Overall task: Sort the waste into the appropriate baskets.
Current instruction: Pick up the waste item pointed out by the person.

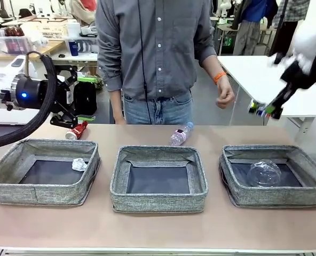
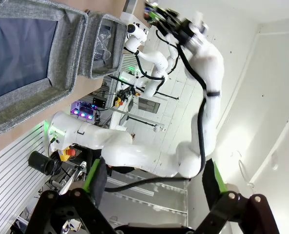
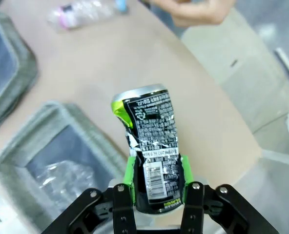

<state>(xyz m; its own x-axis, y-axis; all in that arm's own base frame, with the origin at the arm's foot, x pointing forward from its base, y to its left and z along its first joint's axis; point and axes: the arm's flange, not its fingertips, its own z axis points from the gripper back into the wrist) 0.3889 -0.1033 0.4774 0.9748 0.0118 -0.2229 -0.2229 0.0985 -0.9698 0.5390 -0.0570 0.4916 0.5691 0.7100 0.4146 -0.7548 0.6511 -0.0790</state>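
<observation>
The right hand, its green pads pinching the lower body of the crushed dark multicoloured can, holds it high near the far right edge of the surface, close to the right basket containing the clear plastic cup. Since the left basket holds the crumpled white paper ball, the empty middle basket is probably the can's place. The carry should clear the soft walls, centre over the dark base and lower before release. The left hand hangs spread near the crushed red can.

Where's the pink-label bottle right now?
In the front view the pink-label bottle lies on its side on the table, just beyond the middle basket, on its far side near the person.
</observation>
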